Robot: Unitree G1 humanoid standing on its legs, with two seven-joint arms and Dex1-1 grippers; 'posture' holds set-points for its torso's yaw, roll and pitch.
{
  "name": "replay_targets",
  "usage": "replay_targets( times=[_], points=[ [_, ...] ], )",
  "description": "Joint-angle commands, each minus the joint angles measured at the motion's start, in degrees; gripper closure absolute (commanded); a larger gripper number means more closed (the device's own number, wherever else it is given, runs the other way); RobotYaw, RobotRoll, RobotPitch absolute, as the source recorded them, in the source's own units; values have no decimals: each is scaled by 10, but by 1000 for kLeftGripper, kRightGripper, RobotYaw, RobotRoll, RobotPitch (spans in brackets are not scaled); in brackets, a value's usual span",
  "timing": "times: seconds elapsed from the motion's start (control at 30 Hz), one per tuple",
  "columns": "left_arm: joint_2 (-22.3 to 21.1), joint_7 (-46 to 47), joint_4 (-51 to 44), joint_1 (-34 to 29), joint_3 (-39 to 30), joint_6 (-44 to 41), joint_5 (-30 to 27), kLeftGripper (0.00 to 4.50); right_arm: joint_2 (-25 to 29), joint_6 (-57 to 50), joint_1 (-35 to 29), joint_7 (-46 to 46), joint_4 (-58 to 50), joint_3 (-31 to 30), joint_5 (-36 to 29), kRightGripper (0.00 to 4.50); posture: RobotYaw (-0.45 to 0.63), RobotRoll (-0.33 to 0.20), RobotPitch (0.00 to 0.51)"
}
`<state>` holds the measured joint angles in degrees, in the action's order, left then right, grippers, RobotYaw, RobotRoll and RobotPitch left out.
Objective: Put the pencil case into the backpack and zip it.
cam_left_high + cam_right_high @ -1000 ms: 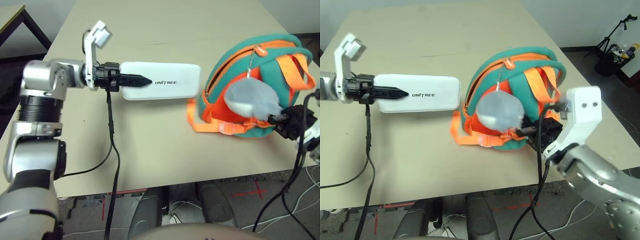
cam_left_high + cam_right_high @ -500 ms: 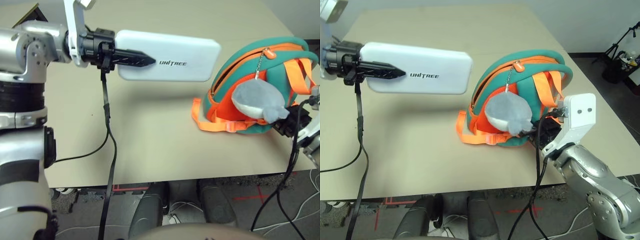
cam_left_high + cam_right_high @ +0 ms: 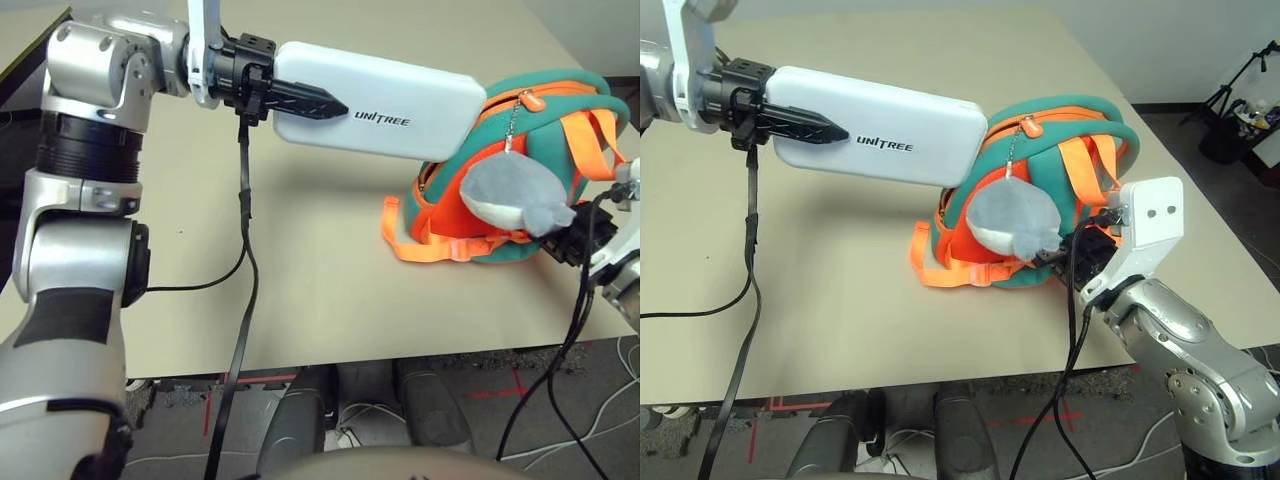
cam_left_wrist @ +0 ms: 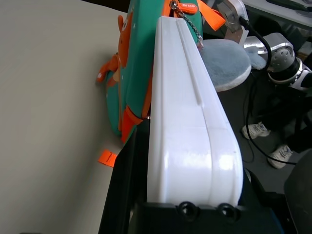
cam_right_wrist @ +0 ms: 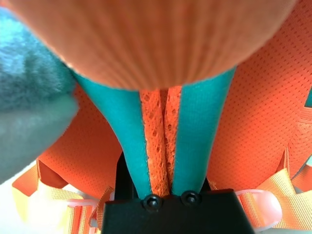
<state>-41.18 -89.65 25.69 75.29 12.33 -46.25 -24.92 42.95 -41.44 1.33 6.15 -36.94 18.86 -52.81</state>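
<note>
Compared with one second ago, the pencil case point(image 3: 385, 100) is now higher and further to the right in the frame: it was already in the air then, just short of the backpack point(image 3: 540, 150), and now it has its far end in front of the backpack's upper part. The left gripper point(image 3: 300, 97) is clamped on the near end of the case, one black finger lying across the white face beside the "UNITREE" lettering. In the left wrist view the case point(image 4: 190, 122) points along the backpack's teal side, towards the zip pull and its chain.

The right gripper point(image 3: 1080, 262) is at the lower right of the frame, behind the grey plush charm point(image 3: 1012, 222). Its fingers are closed on a teal and orange part of the backpack, which the right wrist view shows running between them.

The tan table point(image 3: 300, 300) under the case is bare. I judge that the task is in its first half: the case is lifted and brought to the bag, but it is not yet inside, and I cannot tell how wide the opening is. Inserting and zipping are left.
</note>
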Motion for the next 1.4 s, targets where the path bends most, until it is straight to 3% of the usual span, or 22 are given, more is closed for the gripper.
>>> replay_targets(
  times=[0.03,0.23,0.57,1.4],
  points=[
    [2,-17,22,18,6,26,20,3063,-6,-14,-2,0,-7,5,8,4340,-174,0,164],
    [0,-28,64,32,21,75,57,3063,-11,-19,3,1,-8,4,11,4340,-171,0,165],
    [17,-28,36,33,47,68,49,3063,-18,-28,11,8,-8,4,19,4340,-178,0,167],
    [121,-5,130,46,26,170,108,3063,-42,-46,32,14,-14,-8,37,4340,-188,0,171]
  ],
)
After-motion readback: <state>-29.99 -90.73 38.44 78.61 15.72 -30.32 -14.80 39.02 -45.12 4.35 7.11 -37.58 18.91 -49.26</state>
